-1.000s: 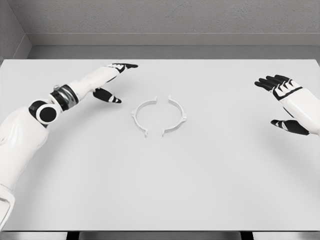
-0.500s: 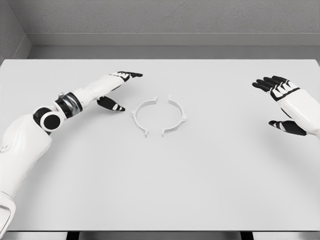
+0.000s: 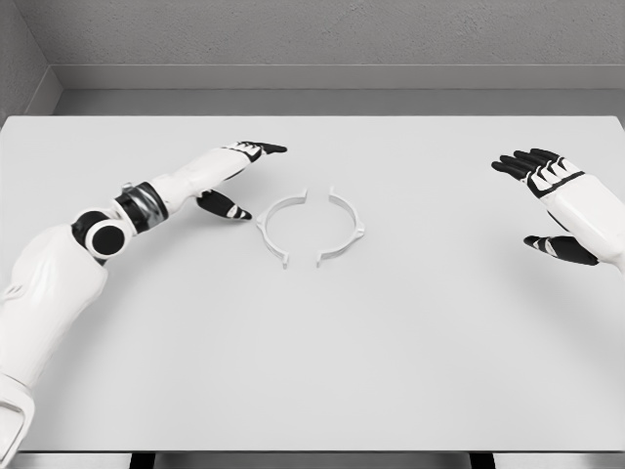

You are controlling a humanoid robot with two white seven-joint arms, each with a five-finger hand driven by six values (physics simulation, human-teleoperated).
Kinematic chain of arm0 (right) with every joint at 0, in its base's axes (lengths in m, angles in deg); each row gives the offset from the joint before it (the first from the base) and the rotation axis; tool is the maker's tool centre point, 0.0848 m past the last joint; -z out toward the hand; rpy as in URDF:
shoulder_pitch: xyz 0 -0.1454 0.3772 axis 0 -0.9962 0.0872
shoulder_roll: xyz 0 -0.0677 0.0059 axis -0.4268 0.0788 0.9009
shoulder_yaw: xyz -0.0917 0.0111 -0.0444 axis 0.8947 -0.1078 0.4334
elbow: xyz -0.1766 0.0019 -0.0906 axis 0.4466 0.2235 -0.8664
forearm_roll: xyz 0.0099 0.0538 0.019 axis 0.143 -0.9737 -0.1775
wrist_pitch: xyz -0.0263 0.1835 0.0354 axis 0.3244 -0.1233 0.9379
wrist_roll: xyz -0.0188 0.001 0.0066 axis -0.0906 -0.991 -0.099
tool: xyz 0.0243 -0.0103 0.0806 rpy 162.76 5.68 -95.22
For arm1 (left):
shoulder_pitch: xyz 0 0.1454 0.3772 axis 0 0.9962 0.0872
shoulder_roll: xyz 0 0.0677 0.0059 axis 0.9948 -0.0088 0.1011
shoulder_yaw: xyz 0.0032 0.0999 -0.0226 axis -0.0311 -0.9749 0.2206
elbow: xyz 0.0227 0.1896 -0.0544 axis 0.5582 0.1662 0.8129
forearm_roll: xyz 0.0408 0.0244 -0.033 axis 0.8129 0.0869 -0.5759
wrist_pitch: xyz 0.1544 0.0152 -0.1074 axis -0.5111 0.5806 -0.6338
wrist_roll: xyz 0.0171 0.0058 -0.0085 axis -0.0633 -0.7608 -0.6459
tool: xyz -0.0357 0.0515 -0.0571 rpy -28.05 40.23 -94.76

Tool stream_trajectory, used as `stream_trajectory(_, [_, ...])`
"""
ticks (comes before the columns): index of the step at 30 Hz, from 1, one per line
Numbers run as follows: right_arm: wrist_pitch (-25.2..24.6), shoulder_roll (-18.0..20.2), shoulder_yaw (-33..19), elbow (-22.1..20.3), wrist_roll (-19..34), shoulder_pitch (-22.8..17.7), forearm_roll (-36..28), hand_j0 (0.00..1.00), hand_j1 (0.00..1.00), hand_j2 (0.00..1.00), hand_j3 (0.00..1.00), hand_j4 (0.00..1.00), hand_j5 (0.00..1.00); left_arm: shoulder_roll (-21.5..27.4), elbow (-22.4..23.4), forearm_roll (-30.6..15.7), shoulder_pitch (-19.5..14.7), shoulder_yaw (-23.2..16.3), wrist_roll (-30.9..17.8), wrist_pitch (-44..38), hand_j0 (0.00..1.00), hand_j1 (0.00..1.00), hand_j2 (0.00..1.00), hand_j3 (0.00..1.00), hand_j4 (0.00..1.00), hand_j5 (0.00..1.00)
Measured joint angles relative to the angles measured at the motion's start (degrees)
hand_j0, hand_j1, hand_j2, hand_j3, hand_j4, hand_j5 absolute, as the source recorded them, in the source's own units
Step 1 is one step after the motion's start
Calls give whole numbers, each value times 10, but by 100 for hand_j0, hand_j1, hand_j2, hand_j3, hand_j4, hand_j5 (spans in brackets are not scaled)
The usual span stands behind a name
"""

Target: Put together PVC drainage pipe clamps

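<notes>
Fingers of both hands are spread and hold nothing. Two white half-ring clamp pieces (image 3: 311, 228) lie mid-table (image 3: 312, 371), facing each other, ends apart. Left hand (image 3: 229, 176) hovers just beside them; right hand (image 3: 549, 195) is well apart.

- Clamp halves (image 3: 311, 227): white, smooth matt plastic.
- Table (image 3: 391, 352): plain matt white surface.
- Left hand (image 3: 230, 176): glossy white shell, black fingertips.

Two clamp halves (image 3: 282, 227) (image 3: 344, 227), two hands (image 3: 227, 174) (image 3: 552, 200), one table (image 3: 391, 352)
</notes>
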Motion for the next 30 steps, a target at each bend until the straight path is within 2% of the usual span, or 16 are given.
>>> stream_trajectory(16, [0, 0, 0, -1, 0, 0, -1, 100, 100, 100, 100, 100, 100, -25, -1, 1, 4, -1, -1, 0, 100, 100, 100, 100, 100, 100])
stream_trajectory(24, [0, 0, 0, -1, 0, 0, -2, 100, 100, 100, 100, 100, 100, -22, -1, -4, 2, 1, -1, 0, 100, 100, 100, 100, 100, 100])
stream_trajectory(30, [0, 1, 0, -1, 0, 0, -2, 100, 100, 100, 100, 100, 100, -16, -21, -2, 12, -1, -1, 0, 100, 100, 100, 100, 100, 100])
